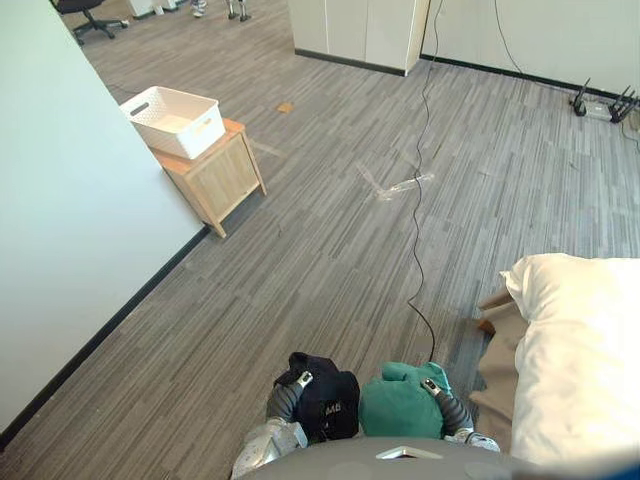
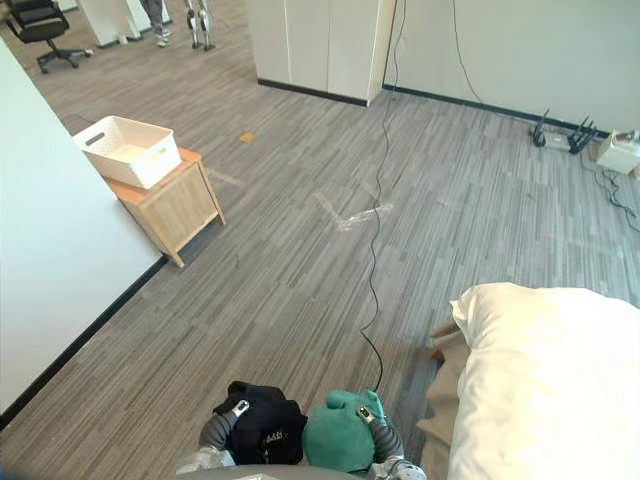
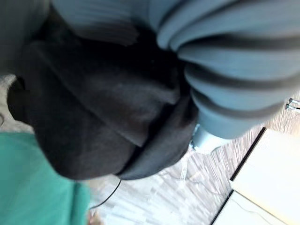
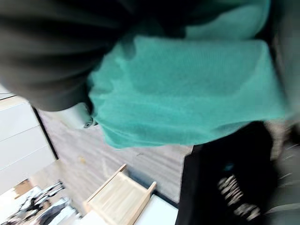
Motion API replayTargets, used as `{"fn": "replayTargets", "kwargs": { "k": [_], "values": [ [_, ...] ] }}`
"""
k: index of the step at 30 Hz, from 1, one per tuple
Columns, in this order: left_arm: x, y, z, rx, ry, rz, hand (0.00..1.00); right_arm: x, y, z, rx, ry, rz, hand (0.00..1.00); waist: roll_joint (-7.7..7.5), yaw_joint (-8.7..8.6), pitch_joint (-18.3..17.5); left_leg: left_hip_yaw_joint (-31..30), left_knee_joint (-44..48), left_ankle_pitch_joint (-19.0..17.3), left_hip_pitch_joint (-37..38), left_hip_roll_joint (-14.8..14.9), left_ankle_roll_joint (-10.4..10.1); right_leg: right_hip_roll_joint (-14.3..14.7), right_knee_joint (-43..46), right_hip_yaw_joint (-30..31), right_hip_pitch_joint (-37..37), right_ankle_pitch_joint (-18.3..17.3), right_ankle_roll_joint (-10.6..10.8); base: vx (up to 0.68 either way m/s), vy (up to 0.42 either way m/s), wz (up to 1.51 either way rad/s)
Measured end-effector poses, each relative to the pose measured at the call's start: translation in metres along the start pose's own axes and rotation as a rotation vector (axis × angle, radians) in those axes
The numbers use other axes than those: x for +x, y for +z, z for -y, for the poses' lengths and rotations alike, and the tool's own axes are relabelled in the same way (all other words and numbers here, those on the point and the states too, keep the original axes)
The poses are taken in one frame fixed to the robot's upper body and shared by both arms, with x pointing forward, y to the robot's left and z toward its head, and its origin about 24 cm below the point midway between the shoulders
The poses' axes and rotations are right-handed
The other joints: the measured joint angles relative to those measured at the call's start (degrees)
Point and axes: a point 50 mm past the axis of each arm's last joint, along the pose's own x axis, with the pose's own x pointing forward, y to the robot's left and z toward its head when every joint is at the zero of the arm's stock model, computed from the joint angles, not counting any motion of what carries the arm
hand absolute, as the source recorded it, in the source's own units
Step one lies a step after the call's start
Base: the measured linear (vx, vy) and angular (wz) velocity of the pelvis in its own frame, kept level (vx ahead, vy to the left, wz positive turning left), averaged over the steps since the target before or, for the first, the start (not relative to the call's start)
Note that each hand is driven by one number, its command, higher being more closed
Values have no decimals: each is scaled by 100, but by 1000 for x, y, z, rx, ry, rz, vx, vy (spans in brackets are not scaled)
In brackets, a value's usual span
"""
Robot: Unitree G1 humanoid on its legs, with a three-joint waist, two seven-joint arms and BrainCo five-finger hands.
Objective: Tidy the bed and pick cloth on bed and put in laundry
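From the left eye, both bundles sit at 6 o'clock, close to the body: the black cloth [image 1: 325,402] on the left hand [image 1: 287,399] and the green cloth [image 1: 398,405] on the right hand [image 1: 452,408]. Both are off the bed [image 1: 585,350], which fills 4 o'clock. Each hand is buried in its load, and it clasps the cloth. The main risk is this: a loose bundle could slip or trail a fold on the walk, and since the two touch, one may drag the other. The white basket [image 1: 196,140] stands well apart at 10 o'clock on a small wooden bench [image 1: 222,178] beside the wall [image 1: 70,230]. It covers most of the bench top, so a hard shove could slide it off. The floor [image 1: 330,250] between is open. From the right eye, a person's legs [image 2: 155,20] stand far off at 11 o'clock, clear of the route. In the left wrist view the black cloth bulges past the ribbed cover, with the green just beside it. In the right wrist view the green cloth hangs in a thick fold, with the bench beyond.
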Motion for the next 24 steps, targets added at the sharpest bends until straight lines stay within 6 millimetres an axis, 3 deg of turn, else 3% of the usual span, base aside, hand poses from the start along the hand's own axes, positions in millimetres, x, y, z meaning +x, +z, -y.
{"fn": "replayTargets", "kwargs": {
  "k": [1,2,3,4,5,6,7,9,11,12,14,16,18,19,20,21,22,23,24],
  "values": [
    [4,5,-1,4,1,12,100,-2,2,5,-6,-10,2,100,36,-2,117,67,868,89,-396,184,-36,24,92,-44,39,-22,12,55,-76,8],
    [9,12,-3,-4,16,33,100,-3,7,12,-26,-14,10,100,130,8,364,20,1910,429,-744,403,-38,96,103,-104,324,-139,-29,78,-76,9],
    [9,14,-4,-4,22,34,100,-3,8,13,-26,-13,12,100,72,4,457,-11,2189,608,-825,412,-43,80,108,-116,439,-185,-48,109,-48,17],
    [9,13,-6,-6,26,32,100,-2,10,12,-25,-9,23,100,68,4,489,-35,2489,528,-947,369,-37,70,113,-115,567,-246,-85,103,-30,9],
    [9,13,-5,-9,22,30,100,-2,13,16,-23,-17,33,100,113,10,513,-51,2479,123,-967,318,-6,75,120,-81,707,-393,-153,166,-7,-1],
    [9,12,-5,-10,15,21,100,-1,16,17,-19,-20,38,100,131,8,523,-9,2182,-174,-979,196,-1,69,121,-23,819,-475,-163,199,15,-13],
    [9,12,-5,-12,11,23,100,0,17,16,-20,-17,36,100,127,30,521,66,1894,-241,-978,138,-12,55,117,16,837,-506,-167,286,76,-29],
    [9,12,-3,-20,5,27,100,1,19,13,-31,2,30,100,119,106,520,246,458,-63,-928,-67,-42,16,24,71,877,-488,-113,272,101,-39],
    [8,11,-1,-29,3,31,100,0,16,13,-26,16,18,100,157,231,508,230,-1367,916,-747,-239,63,109,-214,283,1103,-504,-9,350,181,-57],
    [8,12,-1,-33,6,36,100,-1,14,13,-25,20,9,100,124,302,509,267,-1395,1149,-700,-262,346,92,-273,387,1177,-517,15,406,204,-52],
    [12,20,-2,-38,11,62,100,2,10,5,-34,67,-5,100,-120,284,414,456,-1230,745,-678,-461,742,-169,-169,535,1117,-350,210,464,209,-20],
    [13,22,-1,-37,12,68,100,2,9,4,-45,76,-15,100,-236,318,360,555,-1145,559,-610,-558,898,-333,302,665,947,-313,261,415,208,-7],
    [13,21,-1,-37,15,65,100,3,9,2,-56,81,-18,100,-315,311,303,574,-1150,288,-363,-708,943,-530,1574,766,506,-165,522,411,221,-1],
    [12,20,-2,-33,15,64,100,3,9,1,-56,86,-21,100,-389,305,265,555,-1221,107,-125,-830,992,-719,2719,820,49,255,966,414,213,10],
    [11,19,-3,-23,19,58,100,4,8,-1,-52,89,-25,100,-412,289,246,439,-1344,-72,173,-937,971,-912,3835,811,-464,913,1108,424,203,12],
    [11,18,-4,-21,23,54,100,4,7,-2,-51,90,-26,100,-403,287,252,384,-1395,-137,324,-965,944,-1004,4362,757,-715,901,1022,422,179,11],
    [9,15,-5,-20,37,42,100,3,6,-2,-52,89,-29,100,-359,264,263,324,-1521,-207,580,-975,909,-1100,4933,623,-1035,730,733,519,185,10],
    [5,9,-6,-22,49,23,100,4,10,-4,-55,92,-3,100,-256,164,291,207,-1734,-279,981,-959,895,-1154,5259,322,-1412,414,461,521,166,26],
    [3,5,-8,-23,58,7,100,5,15,-7,-60,104,23,100,-216,85,302,50,-1889,-346,1286,-913,885,-1106,5153,80,-1732,144,348,450,106,36]
  ]
}}
